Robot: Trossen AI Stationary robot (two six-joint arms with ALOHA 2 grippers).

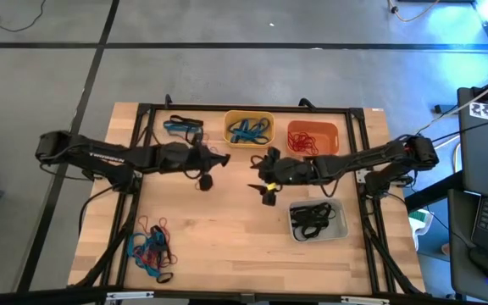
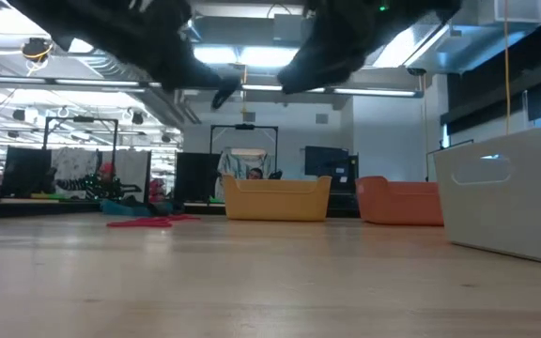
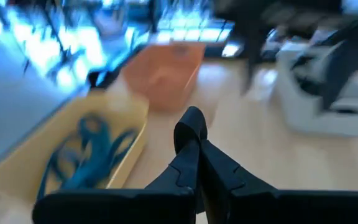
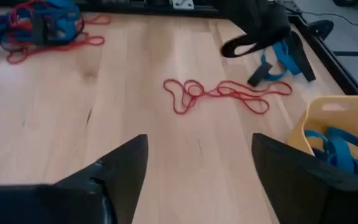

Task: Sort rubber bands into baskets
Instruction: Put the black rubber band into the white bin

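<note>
Three baskets stand on the wooden table. The yellow basket [image 1: 248, 129] holds blue rubber bands and the orange basket [image 1: 313, 138] holds red ones, both at the far edge. The pale grey basket [image 1: 318, 220] at the right holds black ones. My left gripper [image 3: 194, 134] is shut on a black rubber band, above the table's middle, near the yellow basket. My right gripper [image 4: 197, 168] stands open and empty in the air, facing it [image 1: 259, 176]. A loose red rubber band [image 4: 222, 92] lies flat on the table ahead of the right fingers.
A tangled heap of red, blue and black bands [image 1: 151, 250] lies at the near left of the table. A few blue and black bands [image 1: 183, 127] lie at the far left. A black frame [image 1: 142, 114] runs around the table's edges.
</note>
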